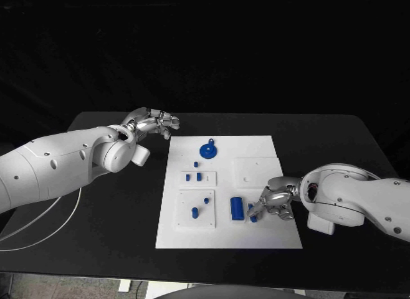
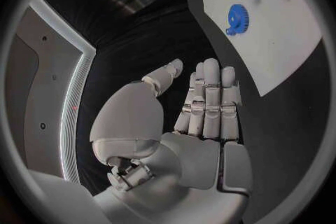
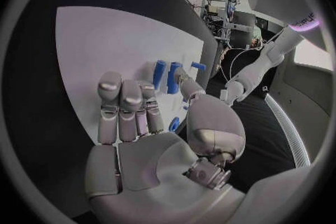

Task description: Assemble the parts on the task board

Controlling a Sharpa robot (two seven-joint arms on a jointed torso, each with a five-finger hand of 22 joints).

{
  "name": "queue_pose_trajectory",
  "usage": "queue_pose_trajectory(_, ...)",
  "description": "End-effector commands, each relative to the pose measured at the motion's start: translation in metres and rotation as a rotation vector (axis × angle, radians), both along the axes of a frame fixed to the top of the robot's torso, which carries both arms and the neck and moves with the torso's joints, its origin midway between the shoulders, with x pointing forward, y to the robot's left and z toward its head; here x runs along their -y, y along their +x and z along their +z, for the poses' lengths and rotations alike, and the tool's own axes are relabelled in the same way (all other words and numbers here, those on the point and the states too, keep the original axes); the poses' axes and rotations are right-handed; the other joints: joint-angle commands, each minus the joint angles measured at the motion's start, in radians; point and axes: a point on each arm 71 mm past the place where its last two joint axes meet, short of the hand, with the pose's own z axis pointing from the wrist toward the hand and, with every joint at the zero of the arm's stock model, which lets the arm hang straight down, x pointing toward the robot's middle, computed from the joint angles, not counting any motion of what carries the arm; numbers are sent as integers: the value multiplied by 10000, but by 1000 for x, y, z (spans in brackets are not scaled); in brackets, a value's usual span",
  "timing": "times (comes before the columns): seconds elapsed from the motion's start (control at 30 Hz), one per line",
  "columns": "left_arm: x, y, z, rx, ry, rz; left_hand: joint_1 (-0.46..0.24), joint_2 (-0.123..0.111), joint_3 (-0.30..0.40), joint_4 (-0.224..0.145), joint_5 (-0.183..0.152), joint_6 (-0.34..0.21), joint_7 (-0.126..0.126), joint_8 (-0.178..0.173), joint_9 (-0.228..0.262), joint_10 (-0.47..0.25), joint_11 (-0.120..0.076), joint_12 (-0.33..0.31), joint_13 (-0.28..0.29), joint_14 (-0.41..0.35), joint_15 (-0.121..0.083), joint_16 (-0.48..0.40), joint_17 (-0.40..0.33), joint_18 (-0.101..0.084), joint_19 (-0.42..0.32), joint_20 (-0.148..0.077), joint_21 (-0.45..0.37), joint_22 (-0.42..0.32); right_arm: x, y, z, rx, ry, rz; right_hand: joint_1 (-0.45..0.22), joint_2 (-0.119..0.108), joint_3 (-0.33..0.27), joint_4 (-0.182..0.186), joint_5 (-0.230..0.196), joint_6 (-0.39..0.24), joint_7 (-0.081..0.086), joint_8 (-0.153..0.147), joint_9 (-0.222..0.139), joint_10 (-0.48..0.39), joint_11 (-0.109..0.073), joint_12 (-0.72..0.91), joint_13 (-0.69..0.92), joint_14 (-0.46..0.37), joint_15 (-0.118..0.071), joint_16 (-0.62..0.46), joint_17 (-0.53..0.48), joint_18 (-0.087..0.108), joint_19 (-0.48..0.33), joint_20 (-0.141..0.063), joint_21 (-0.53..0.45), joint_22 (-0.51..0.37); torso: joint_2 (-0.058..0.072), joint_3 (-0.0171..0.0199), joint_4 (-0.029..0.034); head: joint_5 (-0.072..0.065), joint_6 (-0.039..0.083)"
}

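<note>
Reaching over the white board's (image 1: pixel 259 237) near right corner, the right hand (image 1: pixel 275 200) hovers partly open near a small blue peg (image 1: pixel 253 212); seating it likely demands steady alignment. The left hand (image 1: pixel 153 123) hovers empty, fingers loosely apart.

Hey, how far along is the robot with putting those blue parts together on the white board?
Early, by the look of it. The blue gear sits at the task board's far end, though whether it is seated is unclear. The right hand is at a small blue piece beside the blue cylinder. Other pieces still lie loose, and the left hand hovers open.
</note>
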Motion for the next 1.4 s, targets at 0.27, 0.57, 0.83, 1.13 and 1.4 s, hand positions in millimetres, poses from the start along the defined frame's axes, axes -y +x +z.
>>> queue_pose_trajectory(0.27,2,0,1,35,-58,-180,-91,0,4,62,-25,-63,-2,49,16,6,92,25,11,-35,61,-69,17,119,22,-73,-38,43,3,-1,0,-88,-93,371,86,84,-59,-32,-6,-39,13,52,4,-10,-9,-76,17,-10,-78,-81,-8,671,-23,-101,-21,23,-2,-7,4,-42,-14)
queue_pose_trajectory(0.57,2,0,1,36,-57,-177,-90,0,4,61,-25,-64,-2,49,16,5,91,25,11,-35,61,-70,19,120,22,-73,-40,46,4,-5,-2,-374,-507,996,1136,-154,116,-45,-11,-62,32,18,-24,-45,11,-100,45,-56,-59,-122,-6,671,-63,-116,-35,37,0,-7,3,-54,-16)
queue_pose_trajectory(0.83,2,0,1,32,-57,-178,-88,2,5,62,-24,-64,-2,50,16,5,91,25,12,-35,61,-72,22,120,23,-74,-43,49,4,-5,-3,-450,-578,1029,1439,-192,397,18,-10,-39,46,14,-41,-35,25,-108,51,-47,-42,-120,2,671,-45,-67,-42,29,0,-10,9,-65,-15)
queue_pose_trajectory(1.13,1,0,1,34,-54,-167,-87,3,5,62,-24,-64,-2,51,16,5,91,25,13,-35,61,-72,23,120,23,-74,-45,50,5,-1,-3,-252,-543,754,1236,-117,450,152,-14,-26,49,11,-49,-22,30,-112,54,-29,-36,-106,15,671,-23,-26,-43,21,-1,-6,12,-72,-28)
queue_pose_trajectory(1.4,1,-1,1,33,-51,-158,-85,7,7,62,-23,-64,-2,52,16,5,91,26,13,-35,61,-73,25,120,24,-74,-46,52,5,3,-3,12,-750,698,1076,211,951,520,-11,22,30,12,-70,23,11,-121,55,25,-55,-89,26,671,20,-19,-54,4,2,-5,3,-80,-41)
